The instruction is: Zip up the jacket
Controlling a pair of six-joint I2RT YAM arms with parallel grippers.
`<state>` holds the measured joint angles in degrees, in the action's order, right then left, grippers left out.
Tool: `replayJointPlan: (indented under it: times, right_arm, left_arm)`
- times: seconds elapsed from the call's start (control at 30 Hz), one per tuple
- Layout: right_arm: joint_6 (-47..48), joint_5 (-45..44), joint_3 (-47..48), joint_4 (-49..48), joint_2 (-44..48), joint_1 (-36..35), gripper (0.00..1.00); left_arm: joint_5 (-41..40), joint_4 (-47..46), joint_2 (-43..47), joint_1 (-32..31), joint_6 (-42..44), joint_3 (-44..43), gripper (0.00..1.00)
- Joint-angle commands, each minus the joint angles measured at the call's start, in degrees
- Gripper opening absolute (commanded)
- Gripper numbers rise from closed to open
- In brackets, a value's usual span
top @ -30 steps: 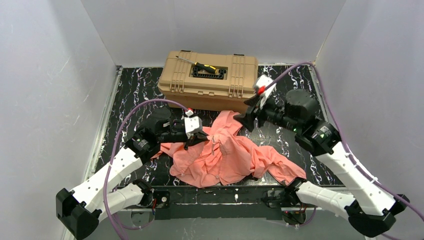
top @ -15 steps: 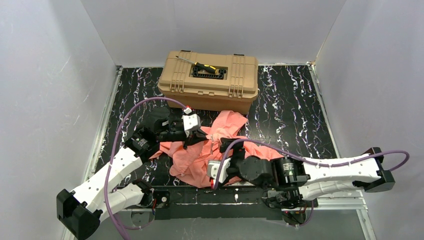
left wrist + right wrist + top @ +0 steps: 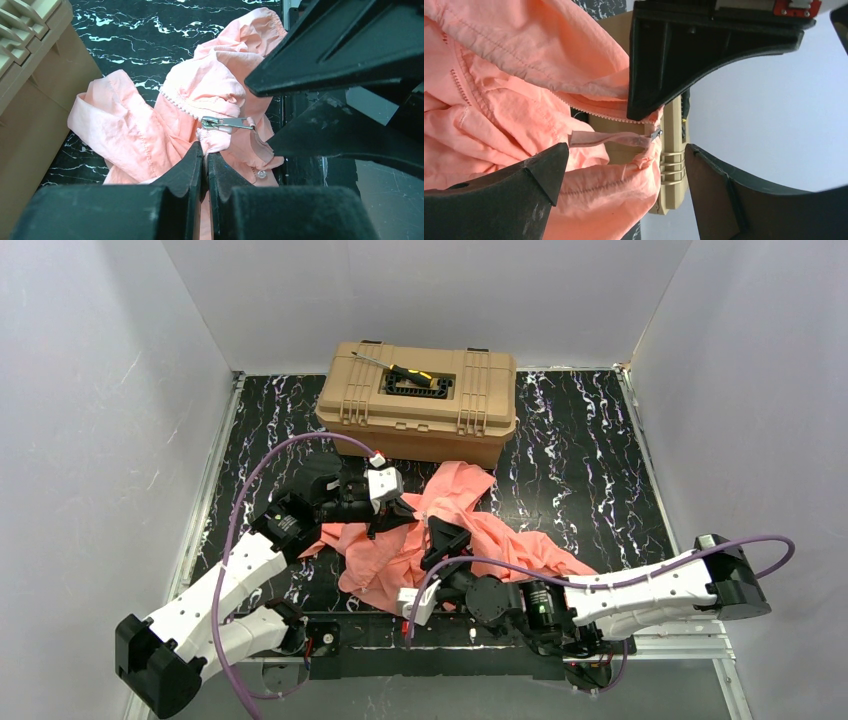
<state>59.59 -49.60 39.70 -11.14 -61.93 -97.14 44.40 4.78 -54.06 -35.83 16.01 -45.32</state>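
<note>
Having swung from the toolbox [image 3: 420, 400], the open right tool [image 3: 445, 540] is being aimed at the zipper pull [image 3: 227, 123]; the jacket [image 3: 462, 485] is being pinched by the left tool [image 3: 205, 152].

The table [image 3: 590, 440] has a black top veined with white and is walled by white panels on three sides. A tan toolbox [image 3: 417, 400] stands at its twelve o'clock end. The salmon-pink jacket [image 3: 460, 488] lies crumpled at the centre, spreading toward five o'clock, its far edge just beside the toolbox's front.
</note>
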Motion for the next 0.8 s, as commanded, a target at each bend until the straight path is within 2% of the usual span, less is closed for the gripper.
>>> replayJointPlan:
  times: [0.0, 0.07, 0.17, 0.4, 0.57, 0.63, 0.77]
  right_arm:
    - [8.38, -1.54, -2.54, -17.37, -1.32, -0.24, 0.91]
    - [8.72, -1.60, -3.11, -20.54, -1.81, -0.23, 0.85]
    - [7.19, -1.22, -2.78, -21.76, -2.27, -0.24, 0.67]
    - [5.17, 0.10, -2.41, -23.96, -2.26, -0.15, 0.44]
    - [3.38, 1.37, -1.71, -24.64, -1.86, 0.72, 0.18]
    - [1.66, 2.20, -0.96, -23.60, -1.43, 1.41, 0.01]
    - [-4.67, 4.82, 1.41, -19.45, -0.09, 4.49, 0.01]
  left_arm:
    - [2.15, 0.33, 0.10, 0.24, -0.19, -1.70, 0.00]
    - [2.54, 0.71, 0.20, 0.24, 0.20, -1.47, 0.00]
    - [2.62, 0.90, 0.66, 0.24, 0.69, -1.04, 0.00]
    - [3.19, 1.94, 0.88, 0.24, 2.38, -1.16, 0.00]
    - [3.65, 2.84, 1.26, 0.24, 3.43, -1.03, 0.00]
    - [3.92, 3.27, 1.53, 0.24, 4.27, -0.92, 0.00]
    - [4.49, 3.57, 2.19, 0.24, 5.81, -0.16, 0.00]
